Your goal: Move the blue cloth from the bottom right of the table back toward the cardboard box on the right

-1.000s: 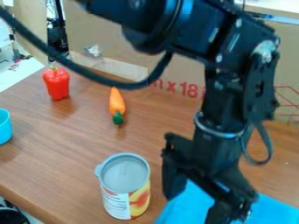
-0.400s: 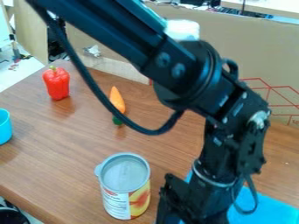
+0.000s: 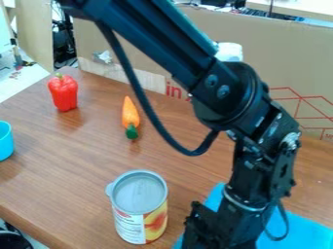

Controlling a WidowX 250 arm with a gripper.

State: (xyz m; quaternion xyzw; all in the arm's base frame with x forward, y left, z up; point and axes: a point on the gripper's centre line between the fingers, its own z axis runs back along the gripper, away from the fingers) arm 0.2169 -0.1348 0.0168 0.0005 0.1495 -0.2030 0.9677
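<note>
This looks like a robotics lab or a workshop. A black robot arm [image 3: 162,39] comes in from the top edge over a wood-grain table [image 3: 78,155], where a food can [image 3: 156,223], a red pepper [image 3: 63,93] and an orange carrot [image 3: 130,114] stand or lie spread out. A printed cardboard panel [image 3: 156,48] screens the table's far side. Behind it, at upper right, is a pale worktop [image 3: 312,7]; at upper left, dark equipment with cables [image 3: 64,44] stands near a strip of white surface [image 3: 23,80].
</note>
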